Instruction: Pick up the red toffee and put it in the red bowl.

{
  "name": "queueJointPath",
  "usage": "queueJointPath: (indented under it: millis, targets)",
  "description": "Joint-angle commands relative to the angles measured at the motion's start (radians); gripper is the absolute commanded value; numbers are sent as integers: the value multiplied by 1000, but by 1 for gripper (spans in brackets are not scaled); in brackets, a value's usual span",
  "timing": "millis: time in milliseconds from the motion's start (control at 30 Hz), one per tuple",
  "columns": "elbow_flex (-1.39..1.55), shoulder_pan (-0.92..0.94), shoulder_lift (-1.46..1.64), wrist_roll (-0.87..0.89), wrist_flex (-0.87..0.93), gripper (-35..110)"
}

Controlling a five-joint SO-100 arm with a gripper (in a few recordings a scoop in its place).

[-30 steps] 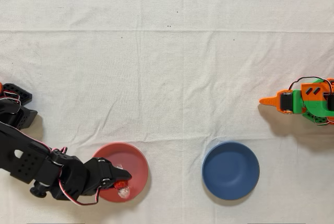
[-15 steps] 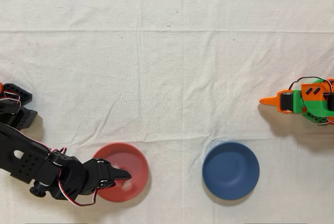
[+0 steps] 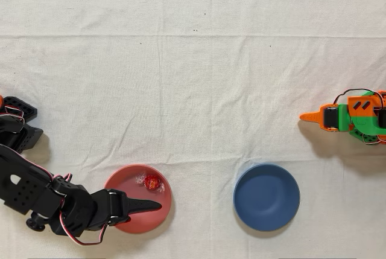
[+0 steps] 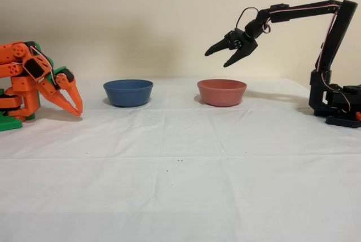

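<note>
The red toffee (image 3: 151, 181) lies inside the red bowl (image 3: 158, 217), near the rim that is uppermost in the overhead view, with its clear wrapper tail toward the left. The end effector (image 4: 225, 53) hangs in the air above that bowl with its fingers spread and nothing between them, as the fixed view shows plainly; from overhead the same end effector (image 3: 145, 205) is plainly seen over the bowl's lower half, clear of the candy. Judging by this, the pick and the drop are both done, and what is left is at most for the black arm to draw back from the bowl. The blue bowl (image 3: 266, 197) sits apart on the cloth-covered counter (image 3: 193, 90), empty as far as the overhead view shows, and the idle orange arm (image 3: 350, 117) stands beyond it. Only the overhead view shows the toffee; in the fixed view the bowl's wall hides it. Only the fixed view shows the end effector's height and its spread fingers.
</note>
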Motion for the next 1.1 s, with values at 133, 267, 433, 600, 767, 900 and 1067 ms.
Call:
queueJointPath:
  millis: [133,267,433,600,767,900,1067]
  targets:
    - [20,12,135,12,-52,35]
    - [64,-14,209,21,-18,21]
    - [158,-75,328,54,-32,13]
    - [382,-170,505,92,-247,8]
    - [546,-245,629,156,-437,6]
    - [635,-295,706,198,-503,2]
    - [713,-353,796,282,-511,1]
